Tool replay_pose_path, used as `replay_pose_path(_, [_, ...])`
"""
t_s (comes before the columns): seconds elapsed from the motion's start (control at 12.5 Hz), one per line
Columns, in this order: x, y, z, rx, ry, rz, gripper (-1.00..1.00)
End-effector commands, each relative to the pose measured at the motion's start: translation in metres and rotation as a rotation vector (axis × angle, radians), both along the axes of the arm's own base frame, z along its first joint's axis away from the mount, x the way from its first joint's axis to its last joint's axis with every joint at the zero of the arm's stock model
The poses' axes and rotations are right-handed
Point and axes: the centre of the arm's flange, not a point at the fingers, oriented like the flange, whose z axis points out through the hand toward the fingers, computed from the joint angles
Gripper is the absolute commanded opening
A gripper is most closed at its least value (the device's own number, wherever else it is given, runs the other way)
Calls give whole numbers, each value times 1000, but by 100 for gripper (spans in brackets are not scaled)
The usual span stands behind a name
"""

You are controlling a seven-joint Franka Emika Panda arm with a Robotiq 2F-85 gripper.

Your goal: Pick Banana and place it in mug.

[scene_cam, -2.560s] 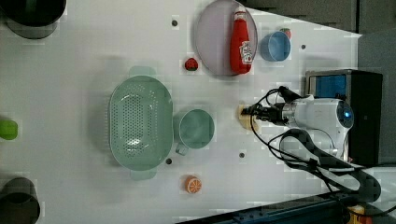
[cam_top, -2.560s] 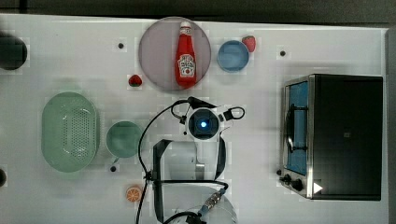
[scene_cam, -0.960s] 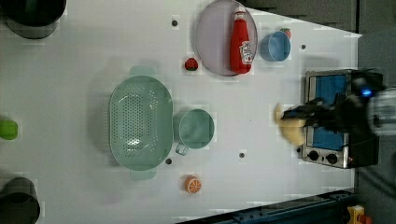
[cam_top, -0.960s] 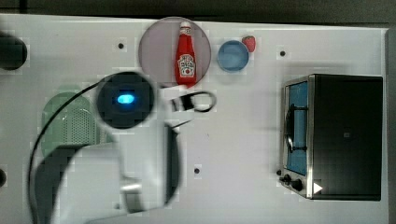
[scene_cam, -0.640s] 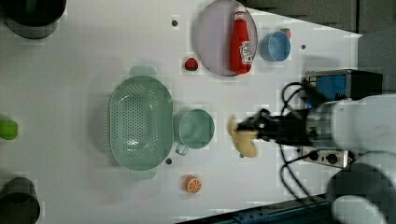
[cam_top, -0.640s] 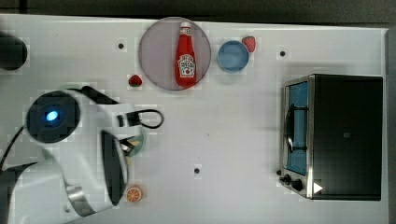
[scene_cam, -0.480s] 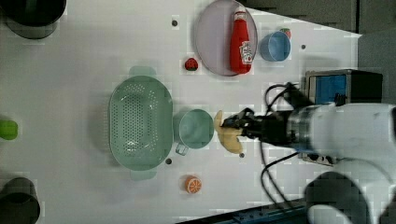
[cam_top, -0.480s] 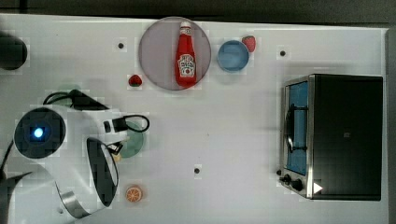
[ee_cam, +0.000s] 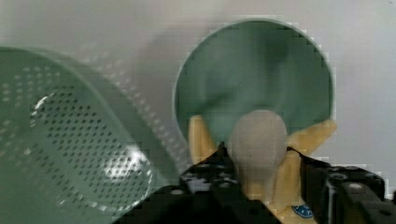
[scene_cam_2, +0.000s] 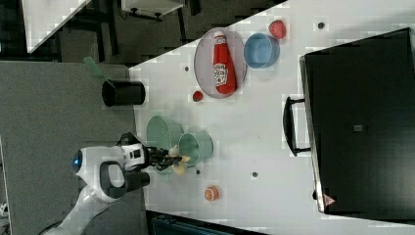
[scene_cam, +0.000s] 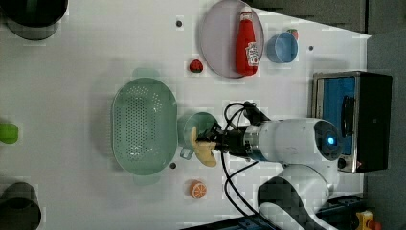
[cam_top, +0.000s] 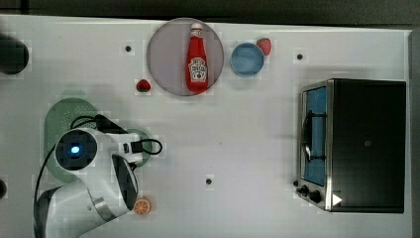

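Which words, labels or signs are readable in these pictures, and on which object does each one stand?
Ketchup bottle: white label, its words too blurred to read.
Banana: blue round sticker, unreadable.
Oven: red triangular sign near one corner, contents unreadable.
Nothing else carries text.

In the left view, the basket (scene_cam: 143,125) lies left of centre on the worktop (scene_cam: 95,57), with the mug (scene_cam: 201,123) just beside it on the left view's right. The banana (scene_cam: 203,151) hangs at the mug's lower rim, held in the jaws of the gripper (scene_cam: 214,142). The plate (scene_cam: 218,43) sits at upper centre with the ketchup bottle (scene_cam: 247,44) lying on it; the blue cup (scene_cam: 281,48) is just right of it. The toaster oven (scene_cam: 352,120) stands at the right edge.
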Motion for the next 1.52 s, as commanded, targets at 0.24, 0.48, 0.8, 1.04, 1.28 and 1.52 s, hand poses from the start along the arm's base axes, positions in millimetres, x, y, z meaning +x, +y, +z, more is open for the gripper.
replay_pose_path(0.24, [20, -26, -1, 18, -17, -157, 67])
replay_pose_path(0.48, [25, -26, 9, 25, -39, -162, 100])
replay_pose_path(0.8, [49, -51, 96, 6, -101, -195, 100])
replay_pose_path(1.04, [65, -95, 198, -15, -116, -162, 100])
replay_pose_path(1.28, [71, -178, 289, -46, -106, -147, 100])
replay_pose_path(1.52, [60, -250, 345, -133, -86, -126, 100])
